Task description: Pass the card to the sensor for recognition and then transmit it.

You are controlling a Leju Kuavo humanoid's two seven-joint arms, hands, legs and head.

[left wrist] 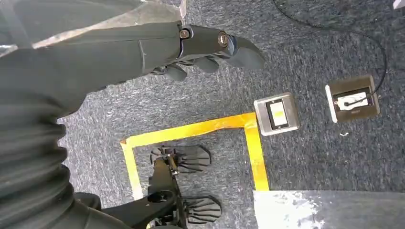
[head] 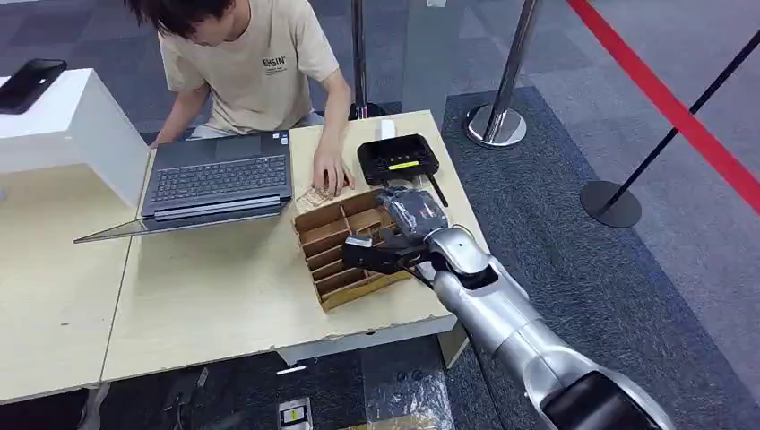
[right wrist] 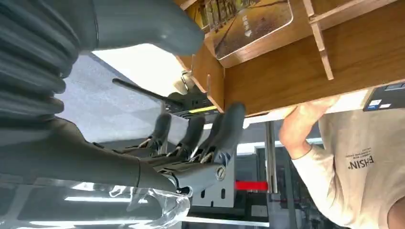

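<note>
Our right arm (head: 502, 313) sits nearest the camera, reaching up from the lower right to the wooden rack (head: 345, 246) on the desk (head: 224, 296). Right hand (head: 399, 235) hovers over the rack's right end; in the wrist view its fingers (right wrist: 224, 129) are extended and apart, thumb (right wrist: 143, 24) separate, nothing between them, so we log it as released. Left hand (left wrist: 210, 47) hangs over the carpet, fingers extended, holding nothing.

Card (right wrist: 250, 21): a printed card lies in a rack slot, close to the thumb, not yet touched.

Risks, our judgement:
- Slots are narrow and the dividers thin; thick fingers may catch a divider and drag or tip the rack rather than lift the card.
- A flat, smooth card could slip from a shallow pinch.
- The person's hand (head: 332, 170) rests on the desk just beside the rack's far edge; a forward overshoot could meet it.

Surroundings, left to right: white box (head: 72, 125) with a dark device (head: 31, 82) on top; open laptop (head: 220, 179); the person behind it; black sensor (head: 397, 159) beyond the rack, near the hand; stanchions (head: 497, 121) on the carpet at right. The rack lies under the hand, beside the sensor, so we expect the card must be lifted clear before moving across.
</note>
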